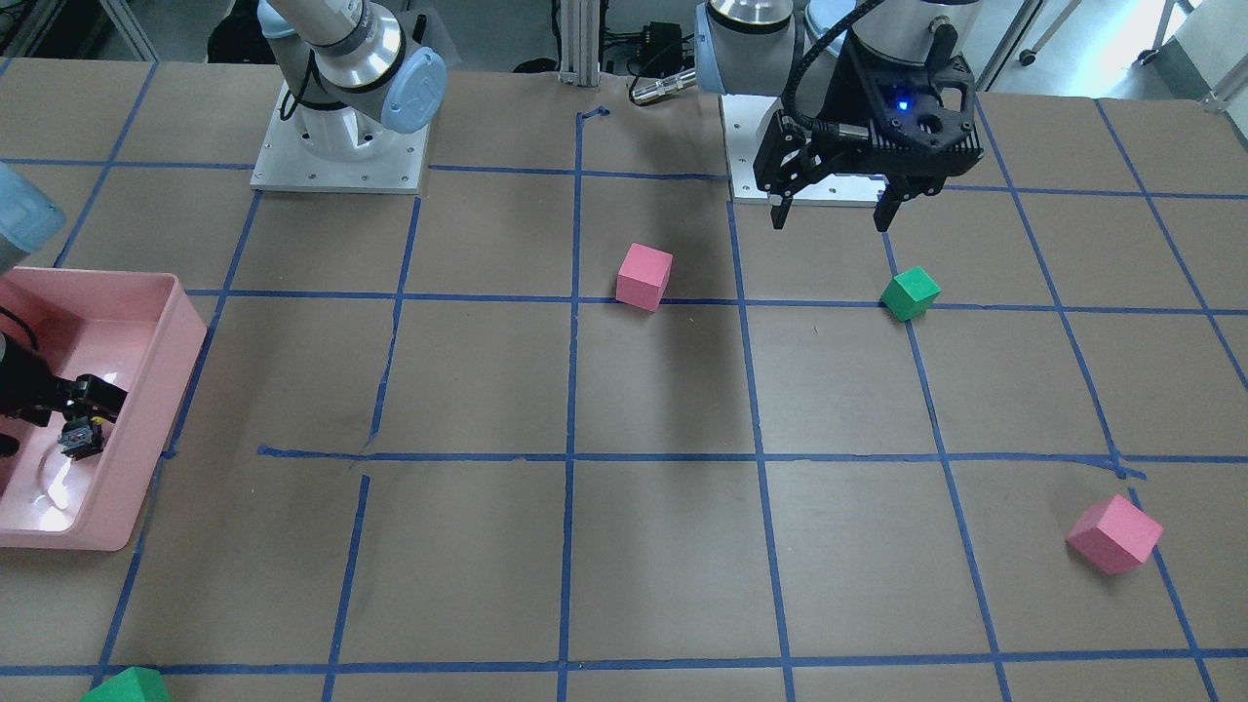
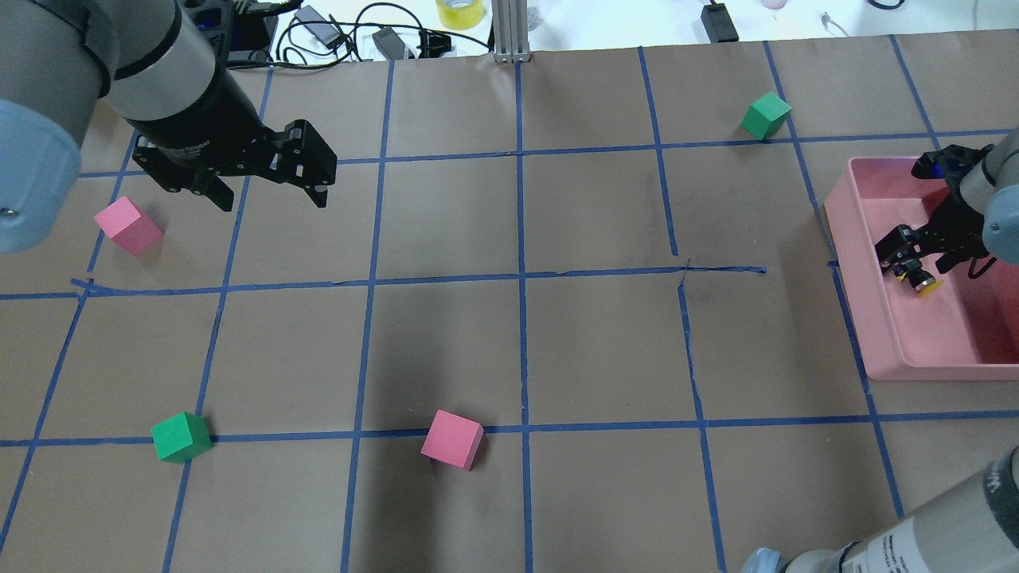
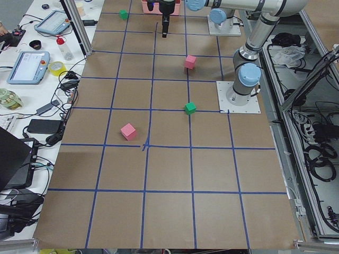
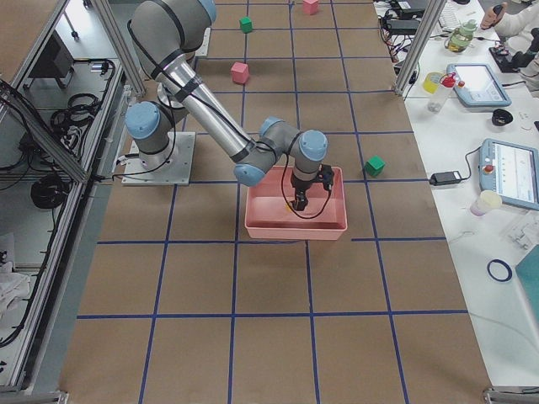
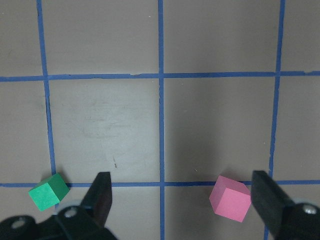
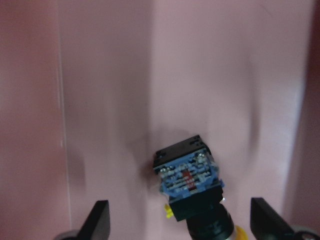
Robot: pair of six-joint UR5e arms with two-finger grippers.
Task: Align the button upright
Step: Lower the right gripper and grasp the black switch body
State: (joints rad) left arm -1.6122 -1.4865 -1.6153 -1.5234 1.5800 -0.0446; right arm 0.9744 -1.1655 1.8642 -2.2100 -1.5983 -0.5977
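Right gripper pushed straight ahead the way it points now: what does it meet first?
Probably the button, in line between its open jaws, then the tray floor. Depth is unclear.

Wrist view blurry: button [image 6: 190, 192] inside tray [image 6: 100, 75], yellow cap cut by btm edge, same w/ right pincer [image 6: 181, 220] fingers. Front view: tray's outer part off-frame at left; green cube [image 1: 122, 687] near tray clipped at btm. Side views: button in tray too small to make out.

Four wide views, two wrist close-ups
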